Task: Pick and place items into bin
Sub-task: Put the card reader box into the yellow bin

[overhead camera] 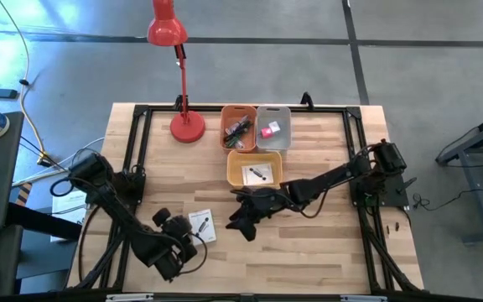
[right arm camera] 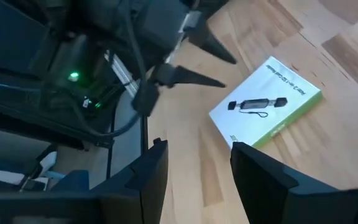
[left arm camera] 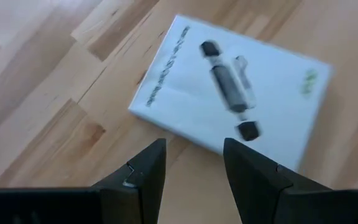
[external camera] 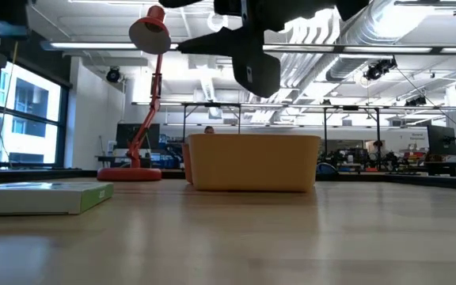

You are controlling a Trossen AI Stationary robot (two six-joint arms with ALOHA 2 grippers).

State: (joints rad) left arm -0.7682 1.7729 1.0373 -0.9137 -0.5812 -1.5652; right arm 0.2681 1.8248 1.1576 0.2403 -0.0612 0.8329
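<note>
A flat white box with black marks and a green edge (overhead camera: 201,225) lies flat on the wooden table, near the front left; it also shows in the left wrist view (left arm camera: 229,93), the right wrist view (right arm camera: 266,102) and the low view (external camera: 42,196). My left gripper (left arm camera: 194,158) hovers open just above and short of the box's near edge (overhead camera: 191,242). My right gripper (overhead camera: 240,225) hangs open over the table's middle, to the right of the box and in front of the yellow bin (overhead camera: 254,168); its fingers (right arm camera: 154,168) point toward the box and hold nothing.
A white card lies in the yellow bin (external camera: 252,162). Behind it stand an orange bin (overhead camera: 238,126) and a grey bin (overhead camera: 273,127), each holding small items. A red desk lamp (overhead camera: 184,126) stands at the far left. A black frame (overhead camera: 137,151) borders the table.
</note>
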